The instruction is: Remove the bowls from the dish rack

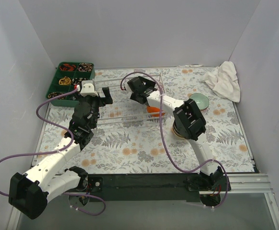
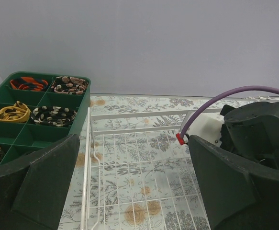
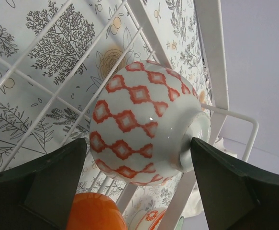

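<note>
My right jaws are wide open around the red-patterned bowl, which lies tipped by the rack edge; nothing gripped yet. Left jaws open, empty. Next: close on it, lift clear of the wires.

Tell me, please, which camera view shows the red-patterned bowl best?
The right wrist view: the bowl fills the frame, its pattern sharp, against the wires of the rack. The top and left wrist views do not show it.
</note>
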